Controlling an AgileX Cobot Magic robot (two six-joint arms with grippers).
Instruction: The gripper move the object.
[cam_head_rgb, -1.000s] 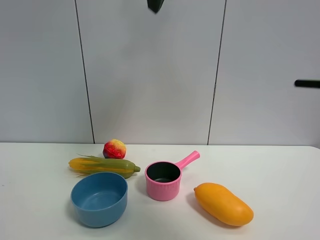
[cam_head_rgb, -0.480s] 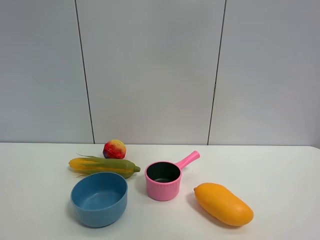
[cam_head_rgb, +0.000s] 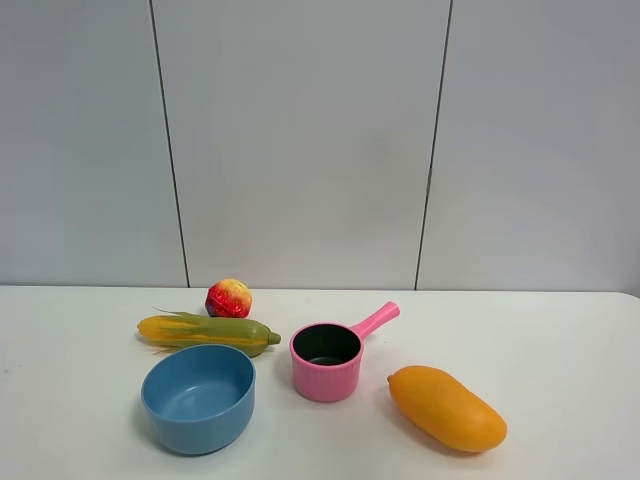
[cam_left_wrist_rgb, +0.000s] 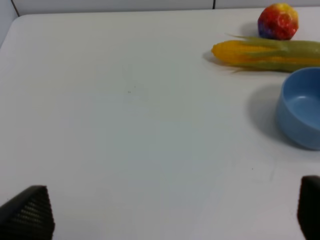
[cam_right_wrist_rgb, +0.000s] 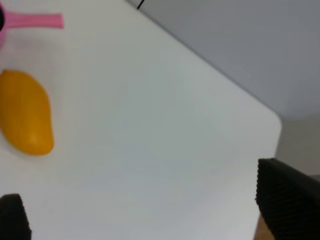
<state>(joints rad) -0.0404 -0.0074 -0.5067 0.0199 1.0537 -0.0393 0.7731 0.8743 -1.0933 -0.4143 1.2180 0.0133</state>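
The toy corn cob, green husk with a yellow-orange end, lies flat on the white table behind the blue bowl. It also shows in the left wrist view. Neither gripper shows in the exterior high view. The left gripper is open and empty, with its dark fingertips wide apart above bare table, well away from the corn. The right gripper is open and empty over the table's right part, apart from the mango.
A red-yellow ball sits just behind the corn. A blue bowl stands in front of it. A pink pot with a handle is at the middle, and an orange mango lies to its right. The table's corner shows in the right wrist view.
A dark arm part at the top edge and a black part at the right edge of the exterior high view have gone out of frame. The objects have not moved.
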